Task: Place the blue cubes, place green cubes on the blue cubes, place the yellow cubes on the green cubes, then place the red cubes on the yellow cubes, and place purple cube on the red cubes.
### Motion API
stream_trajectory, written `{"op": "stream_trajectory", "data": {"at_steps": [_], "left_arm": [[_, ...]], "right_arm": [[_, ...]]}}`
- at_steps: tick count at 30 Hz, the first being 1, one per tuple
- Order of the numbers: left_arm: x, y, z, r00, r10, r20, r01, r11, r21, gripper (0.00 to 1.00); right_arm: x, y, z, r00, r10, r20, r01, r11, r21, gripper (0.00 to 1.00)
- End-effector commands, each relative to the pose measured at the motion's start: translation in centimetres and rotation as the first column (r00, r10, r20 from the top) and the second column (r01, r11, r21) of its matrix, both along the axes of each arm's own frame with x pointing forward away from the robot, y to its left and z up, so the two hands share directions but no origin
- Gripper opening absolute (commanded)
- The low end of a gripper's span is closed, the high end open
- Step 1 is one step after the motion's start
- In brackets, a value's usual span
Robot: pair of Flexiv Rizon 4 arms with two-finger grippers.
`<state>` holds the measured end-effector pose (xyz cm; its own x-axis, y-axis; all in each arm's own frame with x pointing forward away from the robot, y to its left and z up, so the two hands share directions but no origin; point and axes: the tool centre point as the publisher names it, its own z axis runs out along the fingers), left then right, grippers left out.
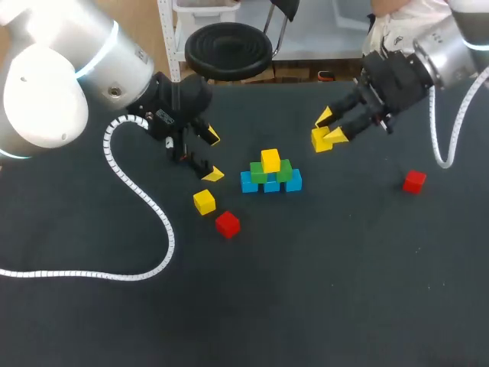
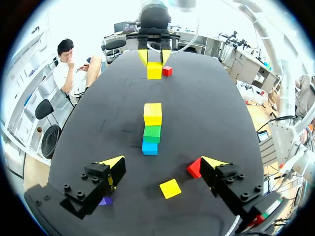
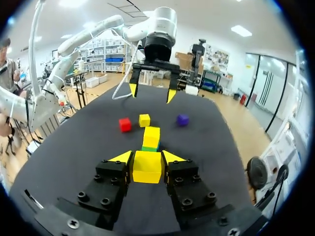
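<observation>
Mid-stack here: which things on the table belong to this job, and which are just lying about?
Job: blue-green-yellow stack; yellow cube in right end effector; loose yellow cube; left red cube; right red cube; purple cube.
Lying about: white coiled cable only.

**Cubes we saw only in part**

The fingers [image 2: 98,180] of our left gripper [image 2: 163,163] covered most of the small purple cube [image 2: 105,201] and part of a red cube [image 2: 193,169]. From the right wrist, the gripped yellow cube [image 3: 147,166] left only a sliver of green cube [image 3: 149,147].
</observation>
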<state>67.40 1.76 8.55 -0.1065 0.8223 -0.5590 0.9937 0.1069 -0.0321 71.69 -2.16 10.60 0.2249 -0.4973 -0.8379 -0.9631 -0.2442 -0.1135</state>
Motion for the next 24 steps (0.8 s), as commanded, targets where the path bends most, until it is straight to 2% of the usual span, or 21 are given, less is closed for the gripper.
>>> {"op": "stream_trajectory", "data": {"at_steps": [1,23,24], "left_arm": [[0.02,0.1,-0.04,1.0,-0.002,0.001,0.002,1.0,-0.002,1.0],[0.02,0.1,-0.04,1.0,-0.002,0.001,0.002,1.0,-0.002,1.0],[0.02,0.1,-0.04,1.0,-0.002,0.001,0.002,1.0,-0.002,1.0]], "right_arm": [[0.01,0.21,0.77,0.999,-0.014,0.042,0.015,1.0,-0.012,0.0],[0.01,0.21,0.77,0.999,-0.014,0.042,0.015,1.0,-0.012,0.0],[-0.54,0.53,0.86,0.999,-0.015,0.045,0.015,1.0,-0.009,0.0]]}}
